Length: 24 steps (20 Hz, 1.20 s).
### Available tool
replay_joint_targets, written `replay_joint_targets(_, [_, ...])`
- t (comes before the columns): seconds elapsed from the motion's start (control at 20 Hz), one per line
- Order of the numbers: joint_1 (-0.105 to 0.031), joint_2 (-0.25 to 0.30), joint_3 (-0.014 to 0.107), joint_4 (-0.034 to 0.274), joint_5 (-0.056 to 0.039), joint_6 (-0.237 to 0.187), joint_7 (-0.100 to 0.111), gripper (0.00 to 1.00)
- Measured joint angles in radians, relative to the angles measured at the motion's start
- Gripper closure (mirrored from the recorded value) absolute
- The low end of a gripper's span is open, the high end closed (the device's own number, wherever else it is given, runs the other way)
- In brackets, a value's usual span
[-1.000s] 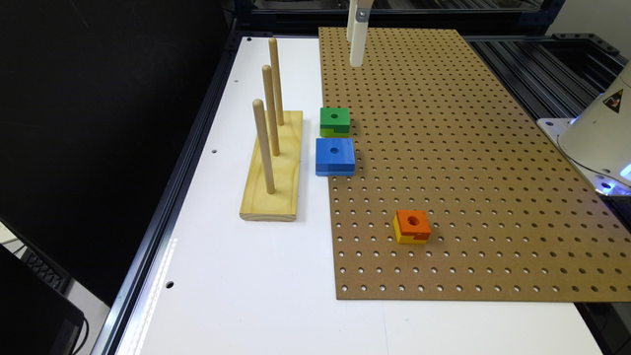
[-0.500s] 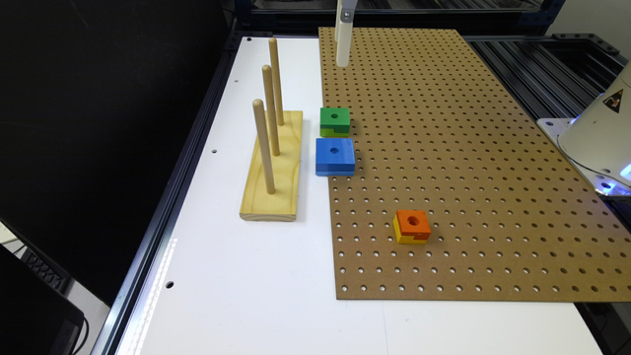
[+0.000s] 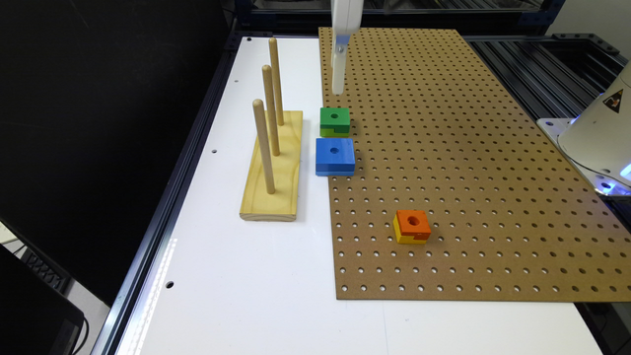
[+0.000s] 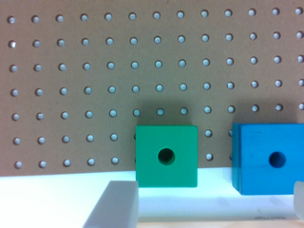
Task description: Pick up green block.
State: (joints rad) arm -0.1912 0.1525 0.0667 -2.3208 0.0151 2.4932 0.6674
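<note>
The green block (image 3: 334, 121) sits at the brown pegboard's edge toward the exterior view's left, dark green on top with a round hole and a lime lower layer. In the wrist view the green block (image 4: 166, 156) lies flat, seen from above. My gripper (image 3: 337, 84) hangs above the board just behind the block, not touching it. The wrist view shows the gripper (image 4: 204, 209) open, one pale finger (image 4: 114, 205) beside the block and the other at the picture's edge, with nothing between them.
A larger blue block (image 3: 334, 156) lies close in front of the green one. An orange-and-yellow block (image 3: 412, 226) sits further forward on the pegboard (image 3: 443, 123). A wooden base with three upright pegs (image 3: 272, 162) stands on the white table at the exterior view's left.
The gripper has moved toward the exterior view's left and lower, closing in on the green block. The blocks have not moved.
</note>
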Motion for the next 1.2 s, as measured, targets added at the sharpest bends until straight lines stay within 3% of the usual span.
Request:
replay_joint_targets(0.8, [-0.015, -0.001, -0.002, 0.007, -0.0074, 0.0, -0.003, 0.0])
replay_joint_targets(1.2, [-0.015, 0.008, -0.002, 0.007, -0.0079, 0.0, -0.003, 0.0])
